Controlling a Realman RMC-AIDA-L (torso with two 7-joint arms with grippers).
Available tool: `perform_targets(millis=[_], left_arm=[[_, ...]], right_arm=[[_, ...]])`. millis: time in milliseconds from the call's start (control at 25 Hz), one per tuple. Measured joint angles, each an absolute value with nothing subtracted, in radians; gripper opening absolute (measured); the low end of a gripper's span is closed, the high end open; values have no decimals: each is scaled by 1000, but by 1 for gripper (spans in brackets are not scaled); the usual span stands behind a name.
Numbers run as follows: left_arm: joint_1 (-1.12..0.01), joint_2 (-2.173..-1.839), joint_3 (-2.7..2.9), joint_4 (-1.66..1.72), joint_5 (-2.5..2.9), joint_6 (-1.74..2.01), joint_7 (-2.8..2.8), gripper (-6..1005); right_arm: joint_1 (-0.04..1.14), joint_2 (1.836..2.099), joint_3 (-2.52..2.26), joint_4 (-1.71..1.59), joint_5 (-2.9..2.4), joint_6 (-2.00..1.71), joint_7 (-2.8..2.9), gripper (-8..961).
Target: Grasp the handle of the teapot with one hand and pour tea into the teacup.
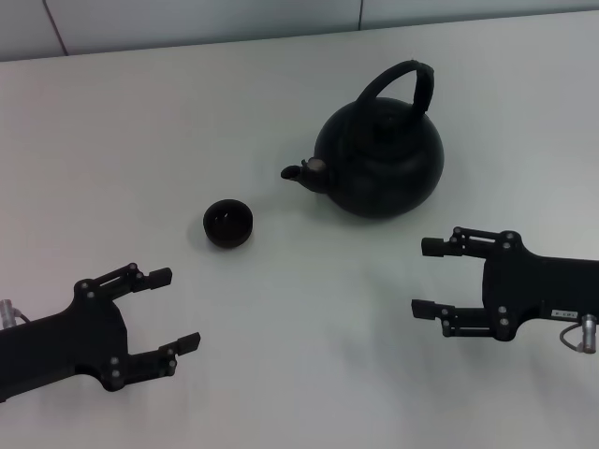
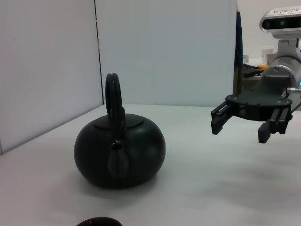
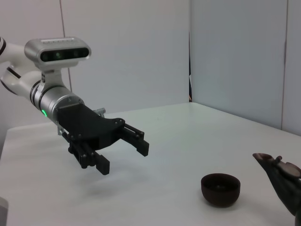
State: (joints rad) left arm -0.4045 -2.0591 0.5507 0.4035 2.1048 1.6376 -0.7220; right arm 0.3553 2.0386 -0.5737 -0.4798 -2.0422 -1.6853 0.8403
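Both grippers, left gripper (image 1: 167,323) and right gripper (image 1: 427,278), hover wide open, holding nothing. The black teapot (image 1: 379,159) stands upright, spout toward the teacup (image 1: 227,224) nearby. This fits pre-grasp or post-pour; the cup's contents are unreadable.

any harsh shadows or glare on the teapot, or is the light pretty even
Head view: even light, with only faint soft shadows under the teapot, the teacup and both open grippers, left gripper and right gripper. Left wrist view: a dull sheen on the pot, no hard glare. Right wrist view: a soft shadow beneath the left gripper.
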Motion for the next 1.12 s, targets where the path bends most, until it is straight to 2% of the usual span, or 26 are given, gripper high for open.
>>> perform_targets(millis=[1120], left_arm=[[-402, -2060, 549, 403, 2098, 1638, -723, 819]], right_arm=[[354, 2040, -574, -486, -2051, -1674, 839, 758]])
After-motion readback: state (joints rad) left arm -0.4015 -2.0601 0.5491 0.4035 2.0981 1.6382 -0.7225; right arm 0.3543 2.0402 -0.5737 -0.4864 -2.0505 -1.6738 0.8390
